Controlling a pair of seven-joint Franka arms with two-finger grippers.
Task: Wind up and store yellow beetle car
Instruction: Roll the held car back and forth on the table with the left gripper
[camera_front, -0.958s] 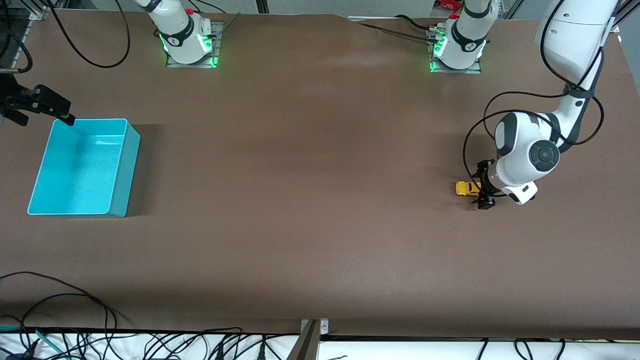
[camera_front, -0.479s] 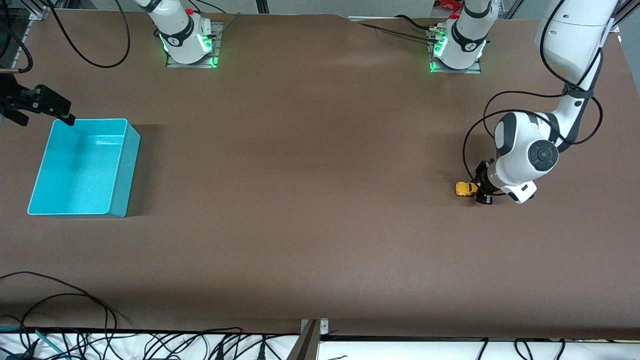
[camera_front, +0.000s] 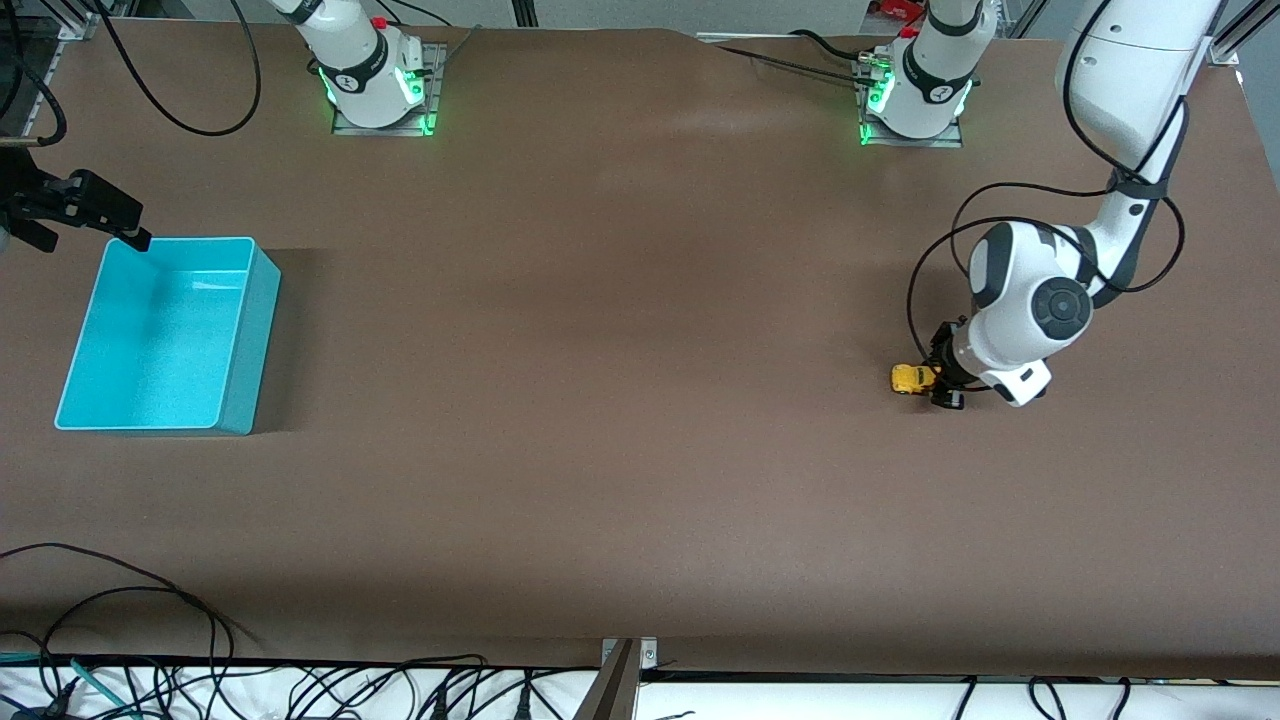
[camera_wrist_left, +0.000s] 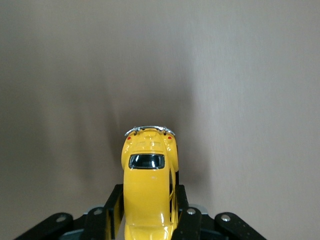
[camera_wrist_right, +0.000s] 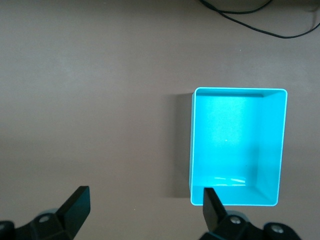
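In the front view, the tiny yellow-orange beetle-bodied toy car sits on the brown table toward the left arm's end, about midway between the robots' bases and the camera's edge. The left gripper is down at the table, its black fingers closed on the car's end that faces the left arm's end of the table; the rest of the car sticks out toward the middle of the table. The white left arm reaches down to it from its base at the top, a black cable looping beside it. At the right arm's end of the table stands the rectangular turquoise plastic bin, open on top and well apart from the car. The right gripper waits in the air just by the bin's corner farthest from the camera.

In the left wrist view, the car fills the lower middle, its dark window and chrome bumper pointing away from the wrist. The left gripper clamps the car's sides, with one black finger pressed against each flank.

In the right wrist view, the bin lies on the table below the right gripper, whose two dark fingertips stand wide apart and hold nothing.
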